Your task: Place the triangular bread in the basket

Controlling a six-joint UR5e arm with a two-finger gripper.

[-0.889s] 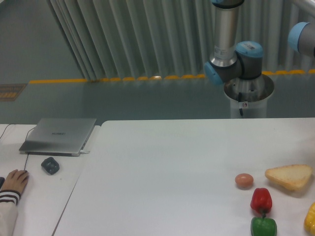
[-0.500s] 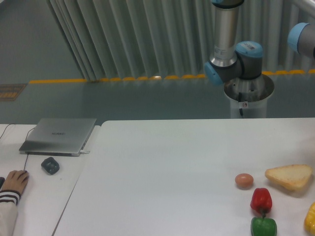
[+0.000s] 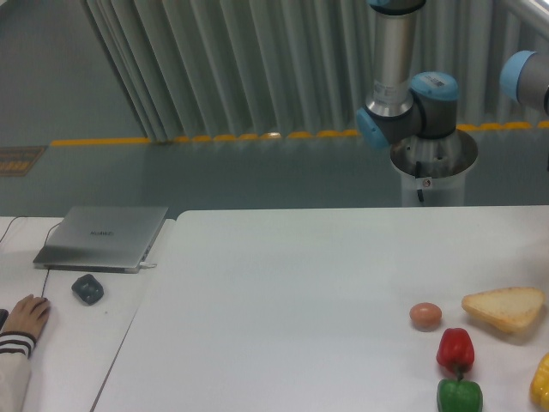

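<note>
Bread flat on surface at right edge, egg just beside, red pepper near. End effector out of frame — state cannot tell. Basket not visible. Risk: descent clips egg, or wide wedge slips from fingers — rounded crust.

The arm stands upright behind the table, elbow joint apparently at the right edge; its tool is out of frame.

view: single fixed camera | position: front, raised | facing: table toward arm base
</note>
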